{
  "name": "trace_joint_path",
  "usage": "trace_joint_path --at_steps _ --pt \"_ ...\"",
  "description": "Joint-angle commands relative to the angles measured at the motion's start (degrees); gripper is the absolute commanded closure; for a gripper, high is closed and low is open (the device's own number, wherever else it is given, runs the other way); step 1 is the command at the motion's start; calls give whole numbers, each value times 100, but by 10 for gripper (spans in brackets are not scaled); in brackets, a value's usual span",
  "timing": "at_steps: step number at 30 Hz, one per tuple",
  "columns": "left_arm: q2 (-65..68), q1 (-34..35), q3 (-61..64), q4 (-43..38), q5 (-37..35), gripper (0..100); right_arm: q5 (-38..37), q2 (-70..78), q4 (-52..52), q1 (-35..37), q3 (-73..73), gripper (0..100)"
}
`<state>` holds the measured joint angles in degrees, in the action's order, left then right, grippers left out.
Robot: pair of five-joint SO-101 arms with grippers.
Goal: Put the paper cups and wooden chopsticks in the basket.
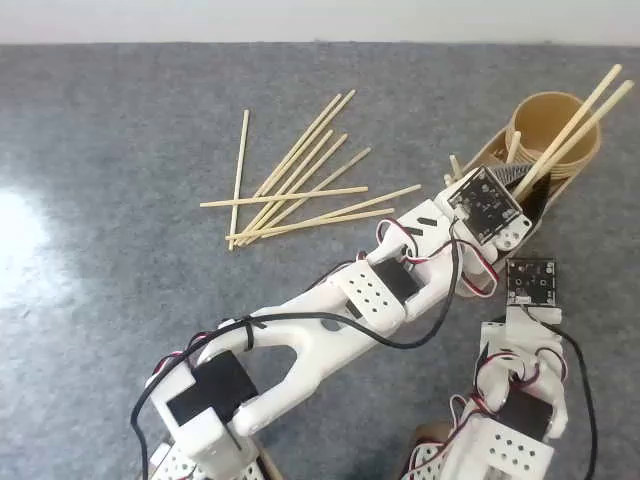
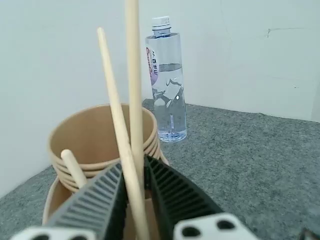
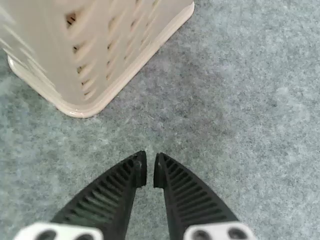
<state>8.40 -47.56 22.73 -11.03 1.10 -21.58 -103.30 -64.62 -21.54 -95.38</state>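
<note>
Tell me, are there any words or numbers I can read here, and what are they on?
Water bottle: its label has print, too blurred to read.
Circuit boards on the arms' wrists: tiny marks, too small to read.
Paper cups, chopsticks and basket: no words or numbers on them.

basket [image 3: 100, 50]: blurred, most of it cut off by picture edge | chopsticks [image 2: 131, 75] in left hand [image 2: 134, 167]: one's upper end cut off, lower ends hidden between its fingers [image 2: 100, 195] | paper cups [image 2: 85, 135]: stack's base hidden behind left hand
</note>
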Motion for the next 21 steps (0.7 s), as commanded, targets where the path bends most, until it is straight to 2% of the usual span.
trace_joint_path --at_steps 1,7,10,17,18,21 --pt "-448 70 259 -26 26 988 -35 -40 119 -57 -105 956" --pt "-1688 53 892 -35 35 988 -35 -40 119 -57 -105 956" --pt "-1767 88 1033 -35 35 988 -35 -40 119 -48 -105 991" --pt "-1618 141 1103 -35 35 988 -44 -40 110 75 -105 991" --pt "-1618 132 1103 -35 79 987 -44 -40 110 75 -105 990" --pt "-1618 9 1121 -9 818 981 -53 -40 110 75 -105 990"
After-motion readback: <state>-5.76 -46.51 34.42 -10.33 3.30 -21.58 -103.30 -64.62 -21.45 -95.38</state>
